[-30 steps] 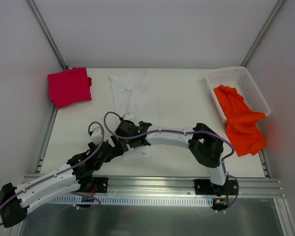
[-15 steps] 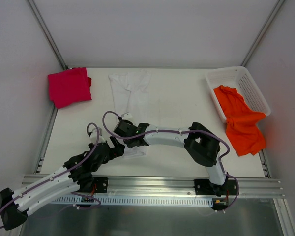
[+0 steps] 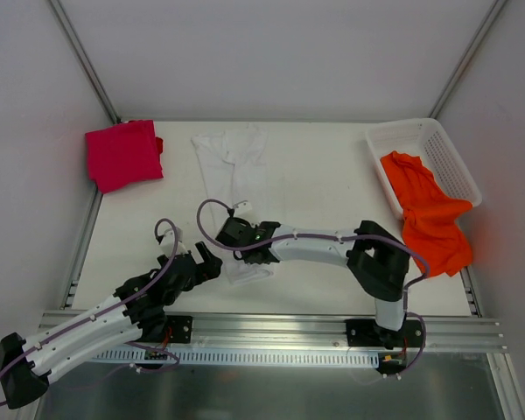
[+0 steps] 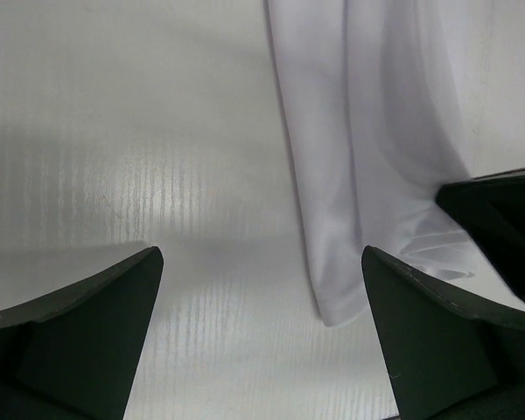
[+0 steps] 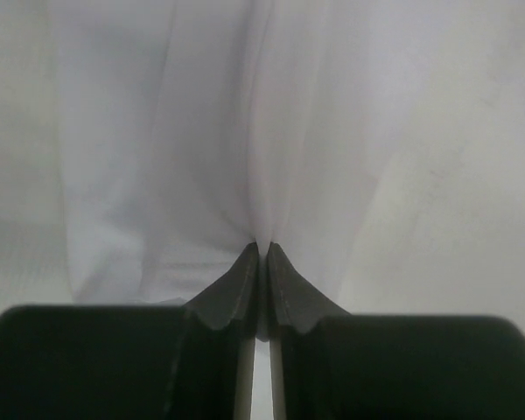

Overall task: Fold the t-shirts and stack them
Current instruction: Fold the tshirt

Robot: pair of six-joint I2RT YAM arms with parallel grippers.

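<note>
Over the table from above: white t-shirt (image 3: 234,166) lies lengthwise left of centre, wrinkled, wider end far and narrow hem end near the arms. Magenta-red t-shirt (image 3: 122,155) sits folded at the far left corner. Orange t-shirt (image 3: 430,223) spills out of the white basket (image 3: 437,144) onto the table (image 3: 324,175) at the right. Right gripper (image 3: 245,252) is down on the white shirt's near hem; left gripper (image 3: 205,255) sits just beside that hem's left corner, off the cloth. Left wrist view: jaws spread wide, mostly bare table between them, with the shirt's near corner also between them, beside the right finger. Right wrist view: fingers (image 5: 232,284) pressed almost together, a thin ridge of white fabric nipped at the tips and creases fanning away from it. Judgement: the cloth is light, thin and limp, so it will sag and bunch rather than move as a sheet. One mid-hem pinch gathers it; the two hem corners, one per gripper, look the better hold. So shallow a nip may slip, or catch only the top layer.
</note>
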